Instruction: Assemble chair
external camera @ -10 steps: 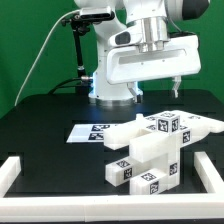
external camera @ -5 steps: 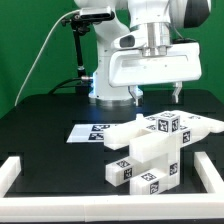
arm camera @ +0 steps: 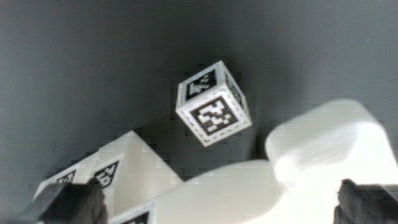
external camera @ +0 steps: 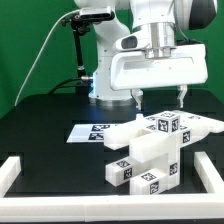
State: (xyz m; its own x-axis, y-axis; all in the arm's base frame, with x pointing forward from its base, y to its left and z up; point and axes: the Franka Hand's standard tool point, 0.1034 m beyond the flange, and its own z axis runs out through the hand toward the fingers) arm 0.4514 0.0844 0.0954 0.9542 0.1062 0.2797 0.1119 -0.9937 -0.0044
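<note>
The chair (external camera: 155, 145) is a cluster of glossy white blocky parts with black-and-white tags, standing at the front of the black table in the exterior view. My gripper (external camera: 158, 100) hangs open just above its top parts, fingers apart and holding nothing. In the wrist view the chair's white parts (arm camera: 267, 170) fill the lower area, with a tagged cube (arm camera: 214, 105) above them. The two dark fingertips (arm camera: 71, 205) show at the frame's lower corners, with white plastic between them.
The marker board (external camera: 90, 130) lies flat on the table at the exterior view's left of the chair. A white border rail (external camera: 12, 172) runs round the table's front. A black stand with cable (external camera: 78, 50) rises behind.
My gripper has moved toward the exterior view's right and slightly lower, staying open above the chair. The chair parts have not moved.
</note>
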